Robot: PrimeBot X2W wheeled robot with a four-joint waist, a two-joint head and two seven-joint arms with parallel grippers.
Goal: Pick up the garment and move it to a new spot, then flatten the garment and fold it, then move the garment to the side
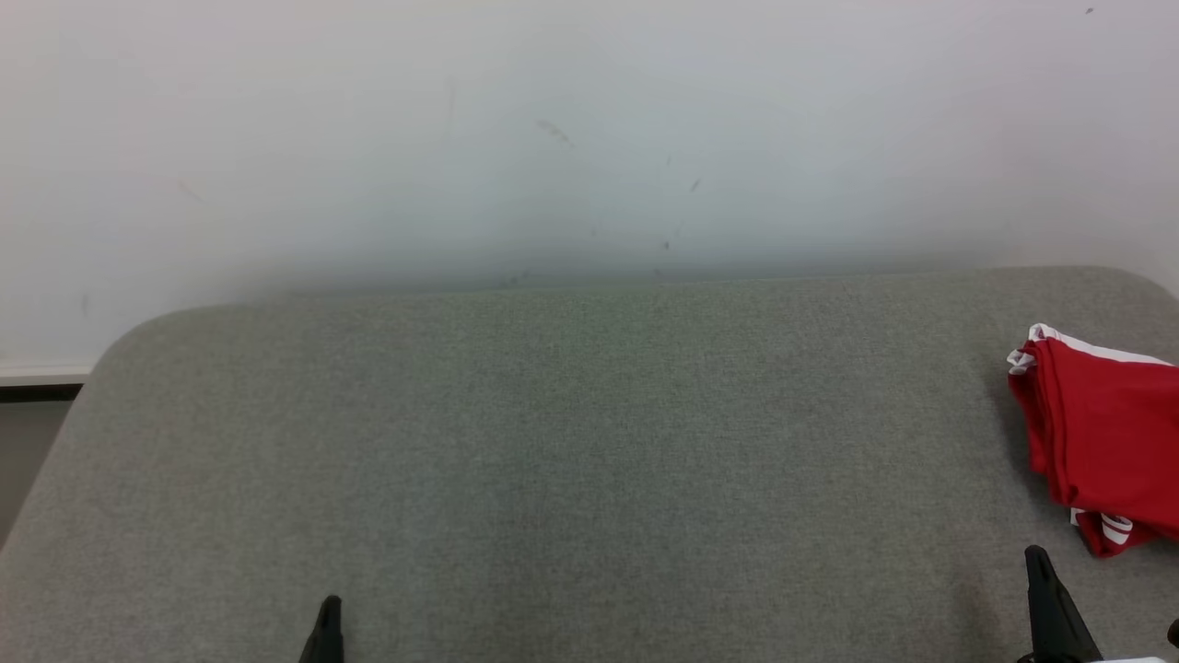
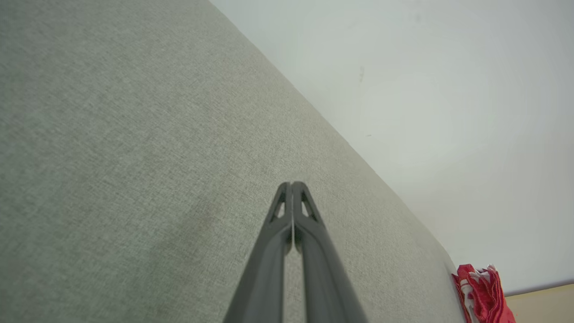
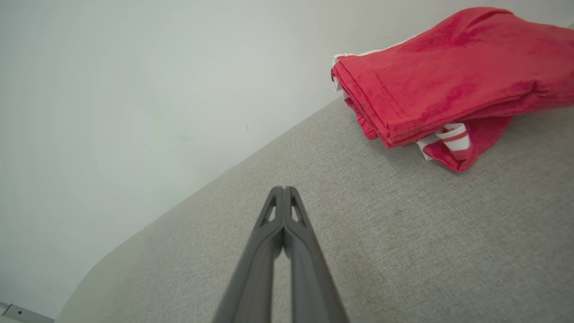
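Note:
The garment point(image 1: 1110, 433) is red with white trim and lies folded in a compact stack at the right edge of the grey fabric table point(image 1: 571, 442). It appears again in the right wrist view, garment point(image 3: 448, 85), up and to the right of my right gripper point(image 3: 283, 190), which is shut and empty and apart from it. In the head view the right gripper point(image 1: 1036, 555) sits just below the stack. My left gripper point(image 1: 330, 603) rests at the lower left, far from the cloth. Its fingers point(image 2: 291, 186) are pressed together with nothing between them, and the garment point(image 2: 482, 291) is small at the far corner.
A pale wall point(image 1: 553, 138) rises directly behind the table's far edge. The table has rounded corners, and a strip of floor and baseboard point(image 1: 37, 387) shows past its left side.

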